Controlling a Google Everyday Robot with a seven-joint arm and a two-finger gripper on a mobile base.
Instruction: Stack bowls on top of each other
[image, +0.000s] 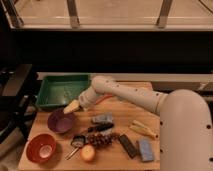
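Note:
The purple bowl (61, 121) sits on the wooden table (120, 107) at the left. The red-orange bowl (41, 148), paler inside, sits in front of it near the table's front left corner. The two bowls are apart. My gripper (71, 106), with pale yellowish fingers, hangs just above the purple bowl's far right rim, at the end of the white arm (125, 95) that reaches in from the right.
A rectangular green bin (62, 91) stands behind the purple bowl. Small items lie mid-table: a grey-blue packet (102, 119), grapes (102, 139), an orange fruit (88, 152), a dark bar (127, 146), a blue sponge (146, 149) and a yellowish item (143, 129).

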